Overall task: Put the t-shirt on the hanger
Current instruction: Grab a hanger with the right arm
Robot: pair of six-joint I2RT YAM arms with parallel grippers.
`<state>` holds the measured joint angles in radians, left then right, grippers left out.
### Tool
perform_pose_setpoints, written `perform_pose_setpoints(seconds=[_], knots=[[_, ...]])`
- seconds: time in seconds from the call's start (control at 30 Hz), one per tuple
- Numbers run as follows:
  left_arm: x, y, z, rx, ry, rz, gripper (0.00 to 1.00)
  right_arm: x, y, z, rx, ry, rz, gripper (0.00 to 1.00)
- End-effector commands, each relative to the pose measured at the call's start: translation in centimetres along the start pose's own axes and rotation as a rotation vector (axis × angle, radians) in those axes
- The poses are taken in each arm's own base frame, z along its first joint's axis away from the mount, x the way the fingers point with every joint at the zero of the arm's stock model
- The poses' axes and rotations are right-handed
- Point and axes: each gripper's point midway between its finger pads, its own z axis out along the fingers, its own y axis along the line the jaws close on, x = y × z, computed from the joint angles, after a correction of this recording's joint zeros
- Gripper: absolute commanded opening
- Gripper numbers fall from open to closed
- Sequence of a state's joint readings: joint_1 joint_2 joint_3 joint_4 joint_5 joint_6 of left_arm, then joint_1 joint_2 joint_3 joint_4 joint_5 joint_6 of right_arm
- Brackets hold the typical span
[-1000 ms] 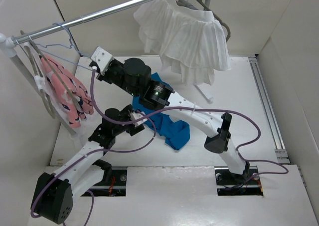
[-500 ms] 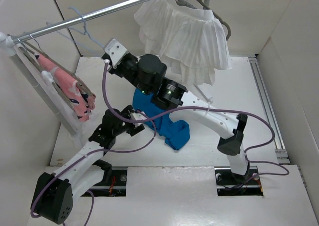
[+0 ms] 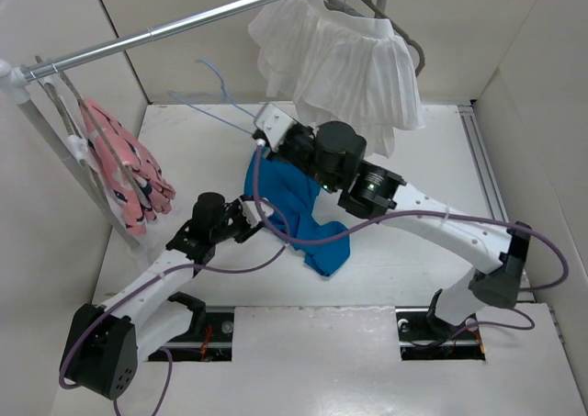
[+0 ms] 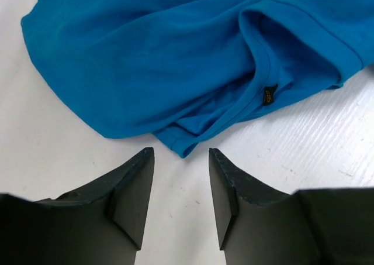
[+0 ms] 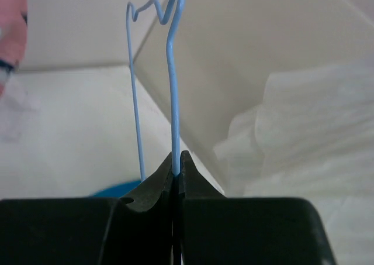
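Hanger: the thin pale-blue wire clothes hanger (image 5: 172, 101) is held in the air, off the rail, over the far-left part of the table.
Hanger axis: in the top view its long axis runs on a diagonal, from far-left down to the right gripper; the small hook stands at the far side, towards the rail.
Right gripper (image 5: 177, 159): jaws pressed together on one wire of the hanger; a second wire rises just left of them.
T-shirt: the plain medium-blue fabric t-shirt (image 3: 296, 207) lies crumpled on the white table (image 3: 423, 186), partly under the right wrist.
T-shirt axis: long axis from far-left to near-right; in the left wrist view the collar, with its small label, opens towards the right.
Left gripper (image 4: 180, 155): jaws parted by a moderate gap, nothing between them; low over the table, a folded edge of the t-shirt just ahead of the fingertips.
Edges: silver metal rail (image 3: 184, 23) crosses the far side; pink striped garment (image 3: 133, 173) hangs at its left end, white pleated garment (image 3: 342, 60) at its right.
Open room: bare table lies right of the t-shirt as far as the side track; the strip on the left, towards the pink garment, is narrower.
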<state>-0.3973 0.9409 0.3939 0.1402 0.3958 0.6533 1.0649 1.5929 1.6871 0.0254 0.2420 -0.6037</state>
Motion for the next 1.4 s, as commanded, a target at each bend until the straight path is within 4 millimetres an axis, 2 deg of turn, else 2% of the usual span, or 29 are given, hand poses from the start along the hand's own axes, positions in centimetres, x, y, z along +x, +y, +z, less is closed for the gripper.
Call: perform_pose_setpoints(seconds=[0.0, 0.07, 0.13, 0.17, 0.2, 0.23, 0.27, 0.3, 0.33, 0.37, 0.43, 0.5, 0.53, 0.6, 0.67, 0.7, 0.8, 0.9, 0.93, 0.97, 1.03, 1.07, 1.1, 1.2, 1.23, 1.27, 1.3, 1.33, 1.37], knots=[[-1.4, 0.4, 0.1, 0.025, -0.005, -0.039, 0.39, -0.4, -2.1, -3.2, 0.023, -0.04, 0.005, 0.0], [-0.2, 0.2, 0.4, 0.04, 0.039, -0.012, 0.39, 2.1, -2.6, -4.8, 0.025, 0.004, 0.002, 0.0], [0.5, 0.2, 0.8, 0.064, 0.069, 0.045, 0.5, 3.7, -3.1, -5.7, 0.03, 0.029, 0.007, 0.0], [0.6, 0.5, 0.9, 0.079, 0.081, 0.121, 0.54, 4.9, -3.0, -6.7, 0.03, 0.05, 0.013, 0.0], [1.4, 0.0, 1.3, 0.115, 0.105, 0.137, 0.57, 5.6, -3.1, -7.2, 0.028, 0.057, 0.022, 0.0], [1.3, 0.4, 1.5, 0.115, 0.117, 0.151, 0.59, 6.3, -3.3, -7.7, 0.034, 0.069, 0.029, 0.0], [1.4, 0.8, 1.8, 0.115, 0.131, 0.163, 0.59, 6.5, -4.5, -8.7, 0.057, 0.067, 0.037, 0.0], [2.4, 0.5, 2.3, 0.156, 0.171, 0.195, 0.57, 8.2, -4.2, -9.3, 0.048, 0.095, 0.042, 0.0], [2.9, 0.9, 2.4, 0.17, 0.194, 0.218, 0.55, 8.6, -4.4, -9.7, 0.044, 0.095, 0.041, 0.0], [2.5, 1.6, 2.7, 0.182, 0.19, 0.254, 0.53, 9.1, -4.7, -10.3, 0.049, 0.099, 0.04, 0.0], [3.3, 1.7, 3.0, 0.218, 0.201, 0.286, 0.51, 10.8, -5.5, -11.7, 0.067, 0.133, 0.036, 0.0], [2.5, 2.6, 3.5, 0.213, 0.19, 0.325, 0.51, 12.3, -5.9, -12.9, 0.072, 0.165, 0.033, 0.0], [3.3, 2.2, 3.7, 0.246, 0.217, 0.321, 0.51, 12.8, -5.9, -13.3, 0.074, 0.18, 0.032, 0.0], [3.3, 2.2, 4.1, 0.283, 0.219, 0.363, 0.51, 13.5, -5.9, -13.8, 0.074, 0.189, 0.032, 0.0], [4.4, 1.3, 4.3, 0.344, 0.247, 0.361, 0.47, 14.2, -6.4, -14.3, 0.085, 0.201, 0.031, 0.0], [4.3, 1.3, 4.4, 0.357, 0.244, 0.366, 0.47, 14.9, -6.2, -14.4, 0.075, 0.218, 0.031, 0.0], [4.7, 0.7, 4.5, 0.391, 0.252, 0.346, 0.46, 15.5, -7.5, -15.5, 0.103, 0.248, 0.021, 0.0], [4.0, 1.1, 5.2, 0.388, 0.245, 0.342, 0.33, 16.3, -8.6, -16.6, 0.124, 0.274, 0.012, 0.0], [4.5, 0.7, 5.1, 0.406, 0.26, 0.33, 0.31, 16.3, -8.6, -16.7, 0.124, 0.274, 0.012, 0.0], [4.2, 1.0, 5.3, 0.402, 0.253, 0.346, 0.31, 16.4, -8.7, -17.0, 0.12, 0.277, 0.013, 0.0], [3.8, 0.9, 5.5, 0.409, 0.238, 0.323, 0.24, 16.9, -8.7, -17.4, 0.115, 0.294, 0.006, 0.0], [3.0, 1.1, 5.8, 0.401, 0.214, 0.311, 0.05, 17.4, -8.8, -17.7, 0.114, 0.313, 0.007, 0.0], [2.6, 1.2, 5.8, 0.397, 0.205, 0.289, 0.0, 17.3, -8.8, -17.9, 0.114, 0.314, 0.007, 0.0], [0.4, 1.3, 5.9, 0.409, 0.157, 0.222, 0.0, 17.8, -8.3, -18.8, 0.092, 0.348, 0.002, 0.0], [0.1, 0.8, 5.4, 0.442, 0.165, 0.19, 0.0, 17.8, -8.2, -19.0, 0.081, 0.363, -0.006, 0.0], [-1.6, 1.7, 5.3, 0.432, 0.143, 0.14, 0.0, 17.9, -7.8, -19.5, 0.06, 0.371, -0.002, 0.0], [-2.2, 1.7, 5.1, 0.441, 0.148, 0.105, 0.0, 18.3, -7.4, -20.4, 0.029, 0.415, -0.012, 0.0], [-2.9, 2.0, 4.8, 0.441, 0.156, 0.076, 0.0, 17.7, -7.6, -21.2, 0.026, 0.417, -0.025, 0.0], [-3.0, 1.4, 4.1, 0.479, 0.187, 0.02, 0.0, 17.9, -7.0, -21.8, 0.001, 0.43, -0.02, 0.0]])
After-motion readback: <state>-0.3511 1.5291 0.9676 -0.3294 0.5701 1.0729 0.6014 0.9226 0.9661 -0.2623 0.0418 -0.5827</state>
